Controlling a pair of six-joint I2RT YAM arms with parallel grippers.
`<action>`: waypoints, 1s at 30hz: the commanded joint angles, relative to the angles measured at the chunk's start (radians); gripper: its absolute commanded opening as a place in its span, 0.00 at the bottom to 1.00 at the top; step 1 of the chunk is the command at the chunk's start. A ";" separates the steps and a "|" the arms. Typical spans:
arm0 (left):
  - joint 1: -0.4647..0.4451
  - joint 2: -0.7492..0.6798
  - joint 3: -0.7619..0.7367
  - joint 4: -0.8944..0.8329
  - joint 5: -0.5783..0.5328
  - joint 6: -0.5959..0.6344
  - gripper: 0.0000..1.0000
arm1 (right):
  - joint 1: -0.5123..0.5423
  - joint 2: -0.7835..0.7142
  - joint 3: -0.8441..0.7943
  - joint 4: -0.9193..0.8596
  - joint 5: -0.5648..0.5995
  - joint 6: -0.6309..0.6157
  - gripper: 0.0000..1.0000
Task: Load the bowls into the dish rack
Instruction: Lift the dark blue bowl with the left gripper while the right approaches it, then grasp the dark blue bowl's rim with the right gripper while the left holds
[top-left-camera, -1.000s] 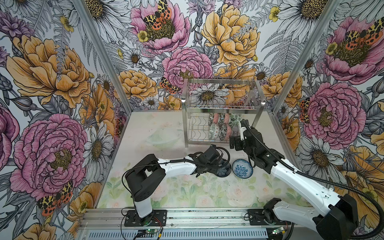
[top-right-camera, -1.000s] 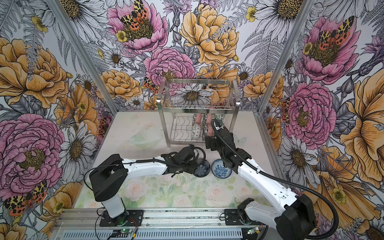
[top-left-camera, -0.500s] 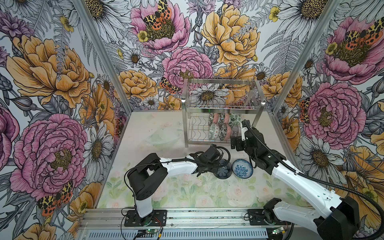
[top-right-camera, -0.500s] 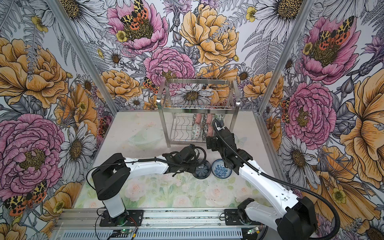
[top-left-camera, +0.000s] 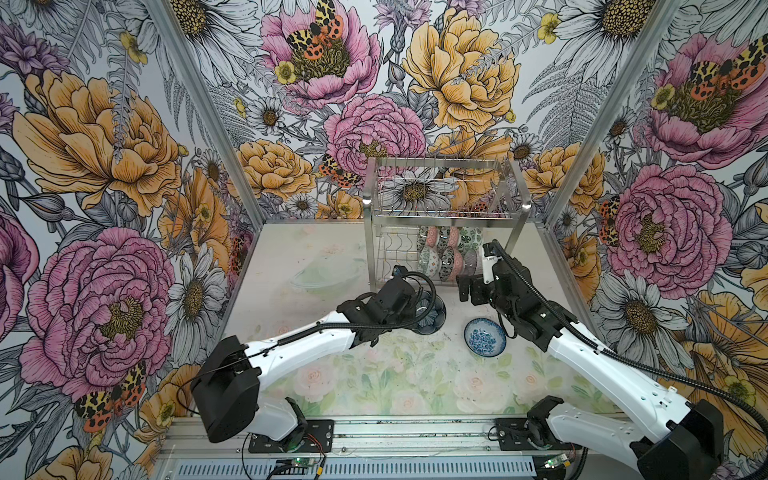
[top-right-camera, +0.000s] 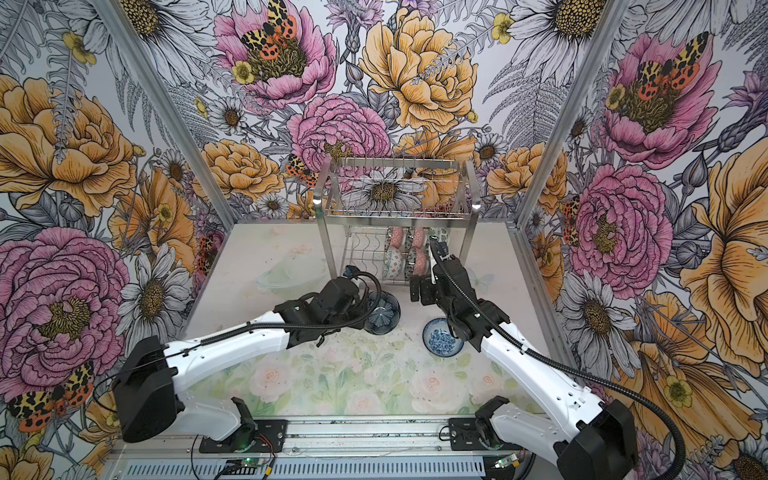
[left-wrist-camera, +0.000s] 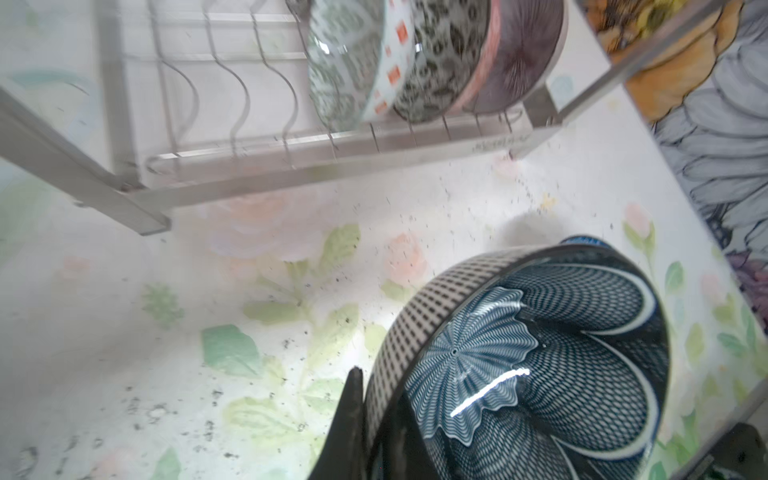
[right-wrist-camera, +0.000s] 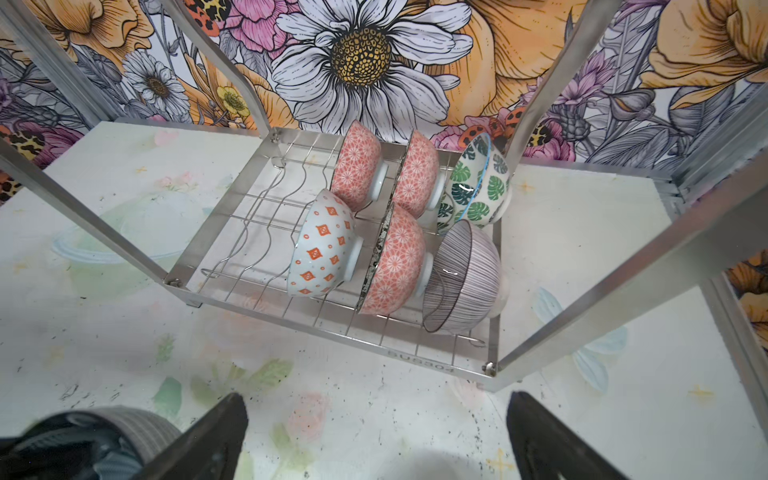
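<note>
**Dish rack** (right-wrist-camera: 419, 358): two-tier steel wire rack at the back of the floral-printed table (top-left-camera: 374, 374).

**Lower shelf, right portion in both top views:** bowls stand on edge in two rows.
- three pink-red geometric bowls (right-wrist-camera: 357, 170)
- one orange-diamond bowl (right-wrist-camera: 322, 245)
- one green-leaf bowl (right-wrist-camera: 478, 183)
- one striped bowl (right-wrist-camera: 465, 278)

**Dark blue net-patterned bowl** (left-wrist-camera: 540, 353): tilted, just in front of the rack. The left gripper (left-wrist-camera: 376, 399) is clamped on its rim, one finger inside and one outside. Whether it touches the table cannot be told.

**Blue floral bowl** (top-left-camera: 484, 337): upright on the table, near the dark bowl but apart from it, beside the right arm.

**Right gripper** (right-wrist-camera: 378, 401): jaws wide apart, holding nothing, facing the rack's front.
</note>
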 joint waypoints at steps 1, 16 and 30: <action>0.039 -0.092 -0.026 0.031 -0.107 -0.001 0.00 | 0.029 -0.026 0.062 -0.007 -0.066 0.049 1.00; 0.082 -0.177 0.015 0.191 -0.185 0.025 0.00 | 0.314 0.196 0.240 0.077 0.005 0.176 0.95; 0.098 -0.206 0.021 0.225 -0.168 0.057 0.00 | 0.332 0.304 0.243 0.237 0.076 0.247 0.43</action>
